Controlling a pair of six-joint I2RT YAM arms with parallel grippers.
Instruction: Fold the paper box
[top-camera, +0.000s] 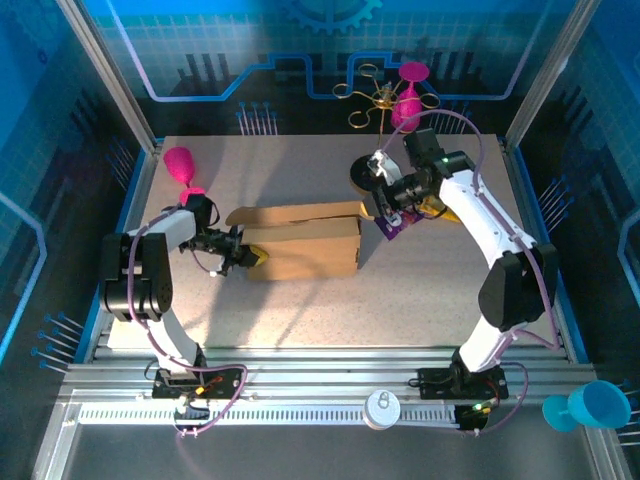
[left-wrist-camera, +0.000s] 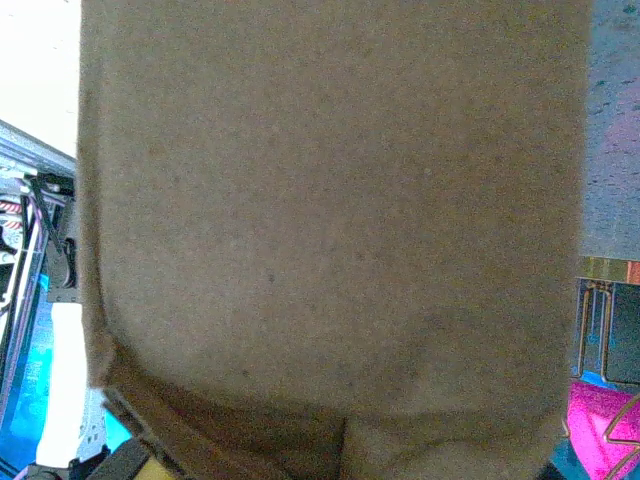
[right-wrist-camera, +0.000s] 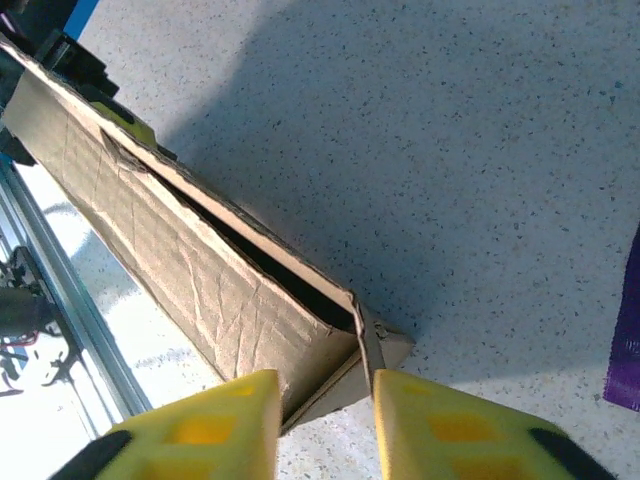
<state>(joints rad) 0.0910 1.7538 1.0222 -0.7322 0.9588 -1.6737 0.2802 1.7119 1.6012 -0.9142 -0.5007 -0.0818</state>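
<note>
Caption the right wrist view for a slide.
Right claw poised open at the corner of the paper box, speckled table beyond.

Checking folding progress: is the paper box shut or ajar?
Ajar: the paper box shows a long dark gap along its top edge.

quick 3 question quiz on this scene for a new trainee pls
1. True or false: the box stands upright on one end.
2. What lies on the table close to the right fingers? A) blue cup B) purple packet C) scissors
3. Which part of the box sits in the gap between the right fingers?
Key: 1 false, it lies lengthwise on the table; 2 B; 3 its corner.
</note>
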